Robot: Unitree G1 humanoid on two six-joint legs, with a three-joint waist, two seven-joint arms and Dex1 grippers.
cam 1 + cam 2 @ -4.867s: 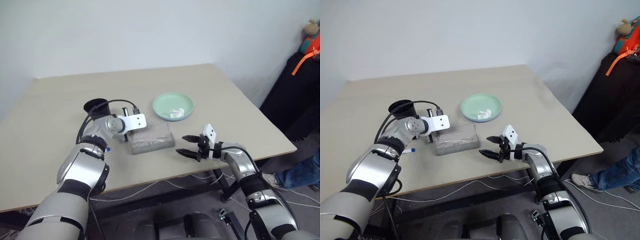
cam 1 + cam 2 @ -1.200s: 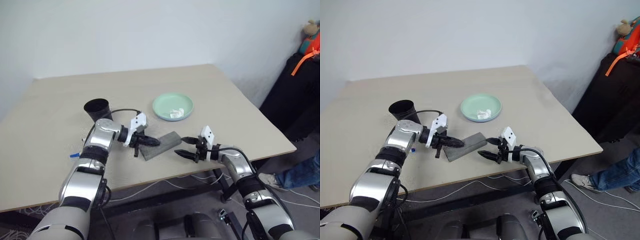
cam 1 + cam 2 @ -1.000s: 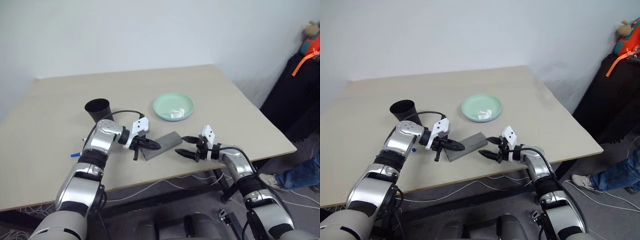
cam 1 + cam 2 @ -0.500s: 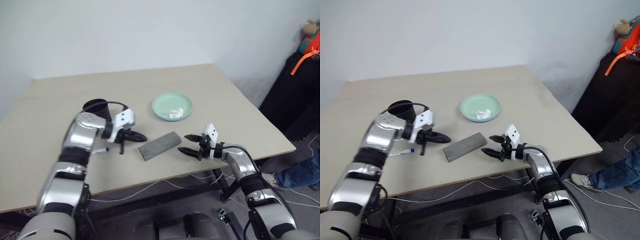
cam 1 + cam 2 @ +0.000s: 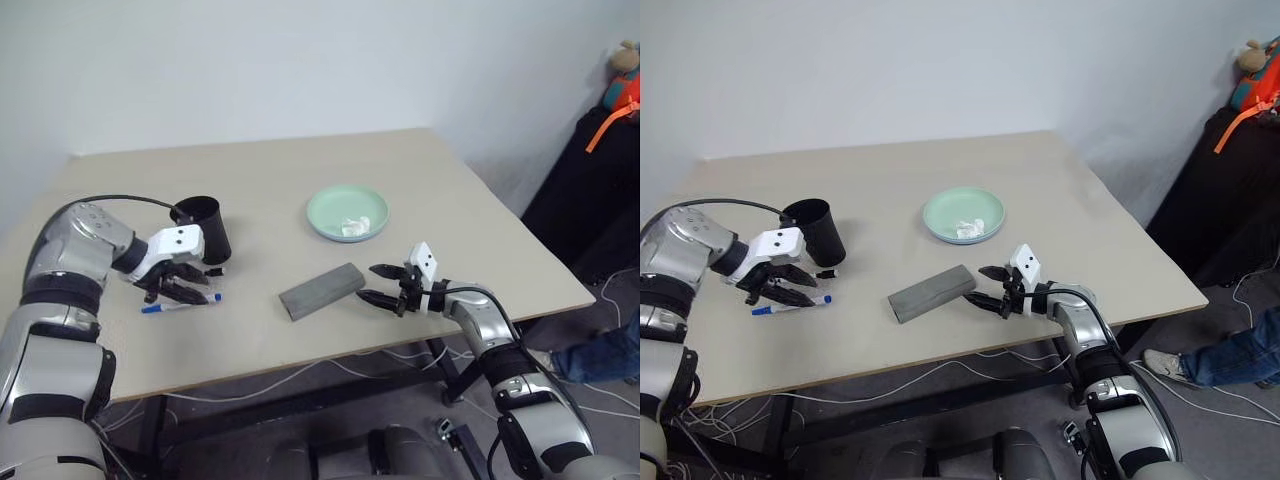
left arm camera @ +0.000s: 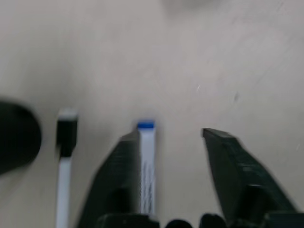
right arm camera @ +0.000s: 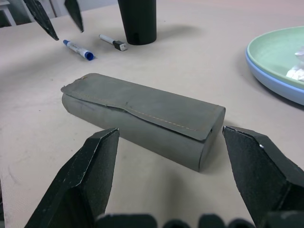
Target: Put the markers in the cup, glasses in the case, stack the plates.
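Note:
My left gripper [image 5: 180, 288] hangs open just above the blue-capped marker [image 5: 180, 304], which lies on the table in front of the black cup [image 5: 205, 228]. In the left wrist view this marker [image 6: 147, 161] lies along the inside of one finger. The black-capped marker [image 7: 113, 42] lies beside it, closer to the cup. The grey case [image 5: 320, 290] lies closed at the table's middle. My right gripper [image 7: 170, 132] stands open and level at the case's right end, apart from it. The mint green plate [image 7: 270, 52] rests on the light blue plate [image 7: 275, 85]. The glasses are hidden.
A crumpled white tissue [image 5: 350, 226] lies in the green plate. The table's front edge [image 5: 300, 355] runs close below the case and markers. A black bag [image 5: 600, 190] stands off the table's right side, with a person's leg [image 5: 605, 355] low beside it.
My left gripper has let go of the closed case, swung left to above the blue-capped marker and opened. The right gripper has stayed in place.

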